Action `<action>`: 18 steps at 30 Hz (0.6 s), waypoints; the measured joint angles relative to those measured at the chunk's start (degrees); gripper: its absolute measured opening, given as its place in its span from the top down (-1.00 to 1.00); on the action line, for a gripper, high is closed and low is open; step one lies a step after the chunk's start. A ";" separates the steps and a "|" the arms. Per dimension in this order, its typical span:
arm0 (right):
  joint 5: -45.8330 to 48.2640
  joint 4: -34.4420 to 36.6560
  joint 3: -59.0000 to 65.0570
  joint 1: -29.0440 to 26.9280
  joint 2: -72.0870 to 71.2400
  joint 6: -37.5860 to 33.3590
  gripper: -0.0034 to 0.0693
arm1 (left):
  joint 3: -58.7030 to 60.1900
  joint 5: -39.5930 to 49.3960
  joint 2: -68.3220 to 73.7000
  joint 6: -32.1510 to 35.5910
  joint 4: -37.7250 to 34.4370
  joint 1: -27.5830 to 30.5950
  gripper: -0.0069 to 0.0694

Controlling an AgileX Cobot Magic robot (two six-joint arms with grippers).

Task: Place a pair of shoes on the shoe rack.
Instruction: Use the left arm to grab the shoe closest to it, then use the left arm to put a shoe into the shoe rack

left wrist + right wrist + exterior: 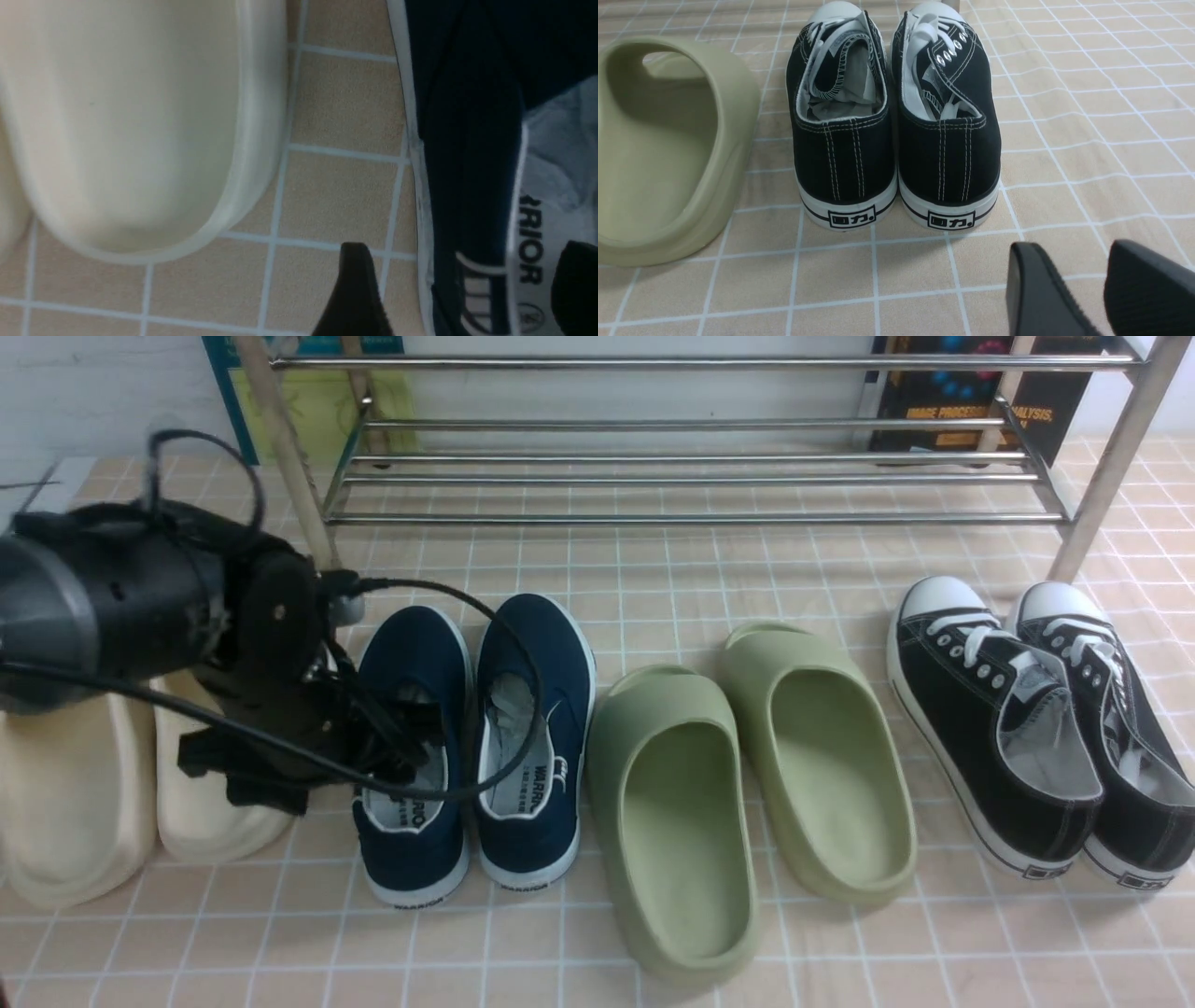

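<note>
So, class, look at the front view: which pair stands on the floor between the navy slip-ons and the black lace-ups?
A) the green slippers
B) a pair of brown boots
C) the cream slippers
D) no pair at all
A: the green slippers sit in the row with the navy slip-ons on their left and the black lace-ups on their right.

front toward shoe rack (691, 476), wrists close — low
</note>
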 joint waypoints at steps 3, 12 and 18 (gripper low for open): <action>0.00 0.00 0.00 0.00 0.00 0.00 0.25 | 0.00 -0.04 2.53 0.31 -0.11 0.00 -0.52; 0.00 0.00 0.00 0.00 0.00 0.00 0.25 | -0.11 -0.30 -0.55 5.16 -0.77 -0.06 0.64; 0.00 0.00 0.00 0.00 0.00 0.00 0.25 | -5.48 6.34 -6.38 12.62 -3.92 4.28 0.70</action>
